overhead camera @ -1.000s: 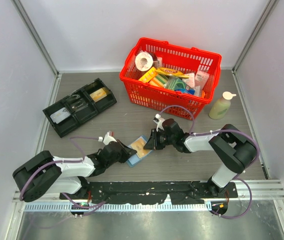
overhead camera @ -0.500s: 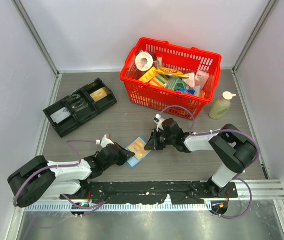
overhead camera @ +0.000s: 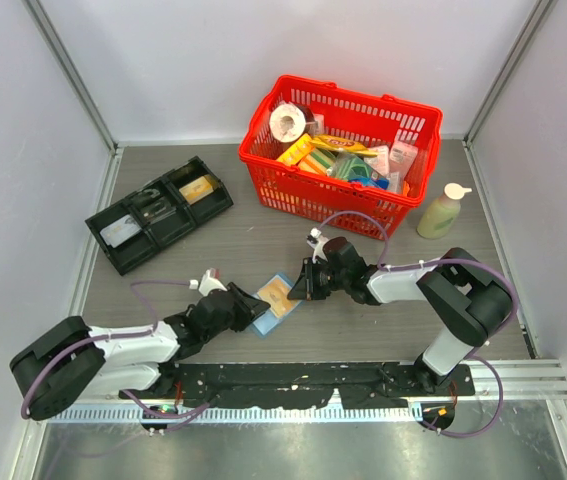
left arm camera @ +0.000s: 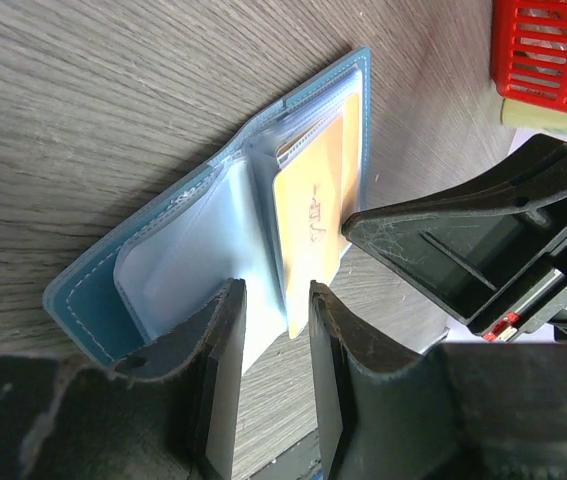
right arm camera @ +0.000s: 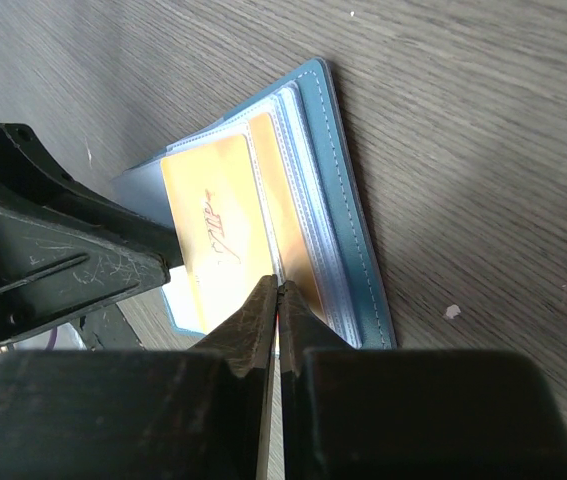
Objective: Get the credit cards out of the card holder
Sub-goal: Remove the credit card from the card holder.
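The blue card holder (overhead camera: 268,315) lies open on the table between my grippers, also in the left wrist view (left arm camera: 163,255) and right wrist view (right arm camera: 338,190). An orange-tan credit card (overhead camera: 279,293) sticks partly out of its clear pockets (left arm camera: 313,200) (right arm camera: 213,235). My left gripper (overhead camera: 252,308) (left arm camera: 276,300) is narrowly open, with the card's near corner in the gap between its fingers. My right gripper (overhead camera: 297,287) (right arm camera: 279,292) is shut on a thin clear pocket leaf of the holder beside the card. I see no silvery-grey card in the holder.
A black compartmented tray (overhead camera: 158,214) at the left holds flat grey and tan items. A red basket (overhead camera: 338,150) of goods stands at the back. A pale bottle (overhead camera: 441,211) stands to its right. Side walls flank the table.
My left gripper has drawn back a little toward the near left. The card holder lies about where it was. The right gripper has stayed shut in place.
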